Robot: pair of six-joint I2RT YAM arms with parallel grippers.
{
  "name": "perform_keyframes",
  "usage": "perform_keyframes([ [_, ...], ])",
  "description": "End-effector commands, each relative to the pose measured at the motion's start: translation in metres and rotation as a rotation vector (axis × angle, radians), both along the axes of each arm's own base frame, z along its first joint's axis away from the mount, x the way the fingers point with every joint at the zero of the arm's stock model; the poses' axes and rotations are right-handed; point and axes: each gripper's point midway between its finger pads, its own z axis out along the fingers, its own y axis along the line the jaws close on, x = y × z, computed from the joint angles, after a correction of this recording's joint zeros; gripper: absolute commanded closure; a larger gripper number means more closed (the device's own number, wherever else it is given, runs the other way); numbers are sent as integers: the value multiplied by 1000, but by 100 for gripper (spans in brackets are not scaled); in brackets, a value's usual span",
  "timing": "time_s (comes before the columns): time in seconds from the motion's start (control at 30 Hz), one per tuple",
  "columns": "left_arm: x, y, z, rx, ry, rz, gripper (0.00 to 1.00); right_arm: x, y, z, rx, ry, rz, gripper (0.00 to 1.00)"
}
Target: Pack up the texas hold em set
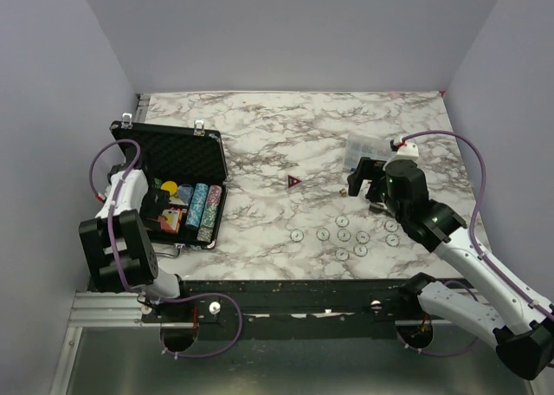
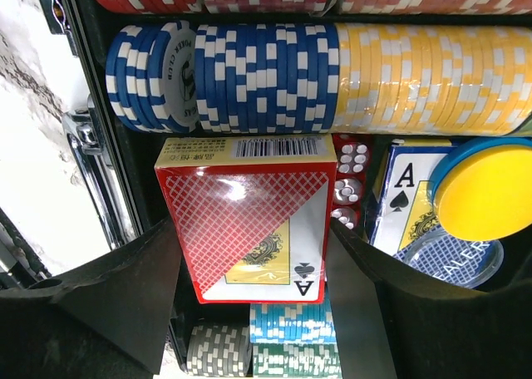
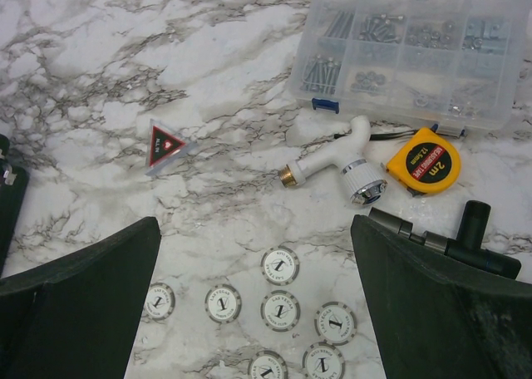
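The black hinged case (image 1: 183,149) lies open at the table's left, with rows of coloured poker chips (image 1: 202,206) inside. My left gripper (image 1: 161,208) hangs over it, shut on the red card box (image 2: 249,221). Its fingers press the box's two long sides, and the box sits tilted above the light-blue, green and grey chips. Blue chips (image 2: 249,76) and yellow chips (image 2: 432,76) fill the row beyond. Several small white round chips (image 1: 344,236) lie loose on the marble. My right gripper (image 3: 255,225) stands open just behind them (image 3: 280,310), holding nothing.
A clear plastic compartment box (image 3: 411,51) with screws sits at the back right. A yellow tape measure (image 3: 424,161) and a white pipe fitting (image 3: 332,163) lie before it. A small red triangle (image 3: 164,145) lies mid-table. In the case are a blue card box (image 2: 407,196), a yellow disc (image 2: 486,188) and red dice (image 2: 349,175).
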Motion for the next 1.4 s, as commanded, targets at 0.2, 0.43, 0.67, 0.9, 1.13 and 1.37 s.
perform_keyframes([
  [0.2,-9,3,-11,45,55,25,89,2,1,-1,0,-4,-5,0],
  [0.43,-16,-3,-18,22,68,4,66,2,1,-1,2,-4,-3,0],
  [0.67,-19,-2,-17,31,62,-4,36,3,2,-2,2,0,2,0],
  [0.9,-19,-1,-7,42,54,-14,13,3,2,-2,0,-2,-2,0],
  [1.13,-18,-3,7,46,-3,-60,5,3,2,-3,-2,4,0,0],
  [1.37,-8,1,34,80,-75,-113,7,4,4,-6,-4,10,3,0],
])
